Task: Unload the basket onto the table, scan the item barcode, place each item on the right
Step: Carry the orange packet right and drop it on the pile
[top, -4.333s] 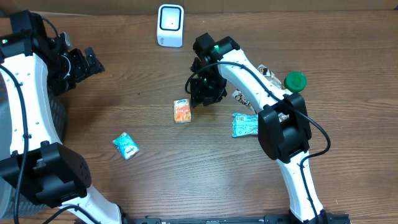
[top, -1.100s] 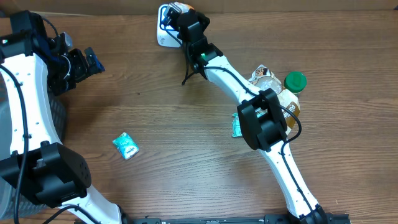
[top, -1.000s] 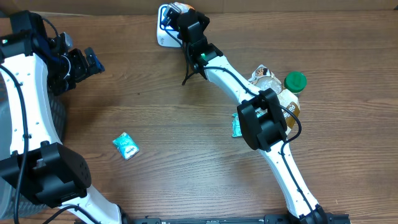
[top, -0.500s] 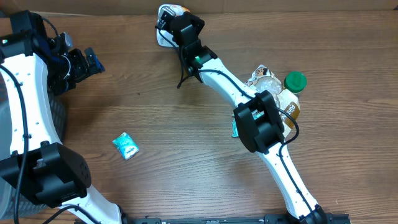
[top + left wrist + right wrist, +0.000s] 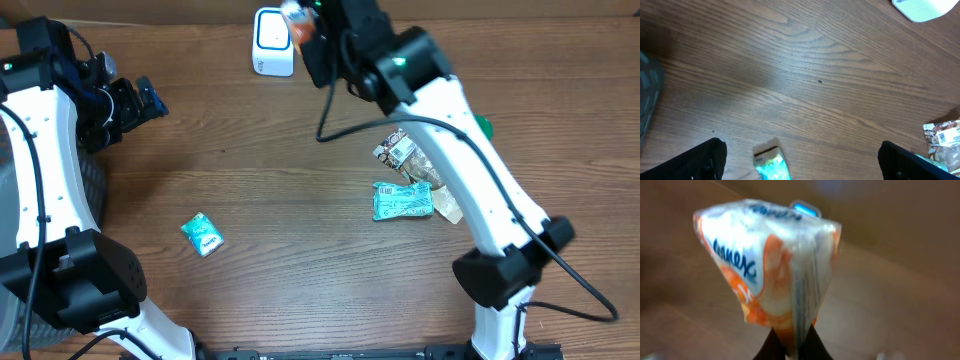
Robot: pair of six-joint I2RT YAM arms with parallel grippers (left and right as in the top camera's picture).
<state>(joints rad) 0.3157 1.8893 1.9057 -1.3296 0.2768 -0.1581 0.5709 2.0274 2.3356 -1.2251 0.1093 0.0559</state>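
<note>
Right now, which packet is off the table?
The orange-and-white packet, pinched in the right gripper near the white scanner; both teal packets and the silver packet lie on the table.

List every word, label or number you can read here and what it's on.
"eenex" in blue, first letters unclear: on the orange-and-white tissue pack.
Label on the teal packet: too small to read.
Label on the silver packet: too small.
Print on the small teal pack: too small.
On the scanner: no text visible.
</note>
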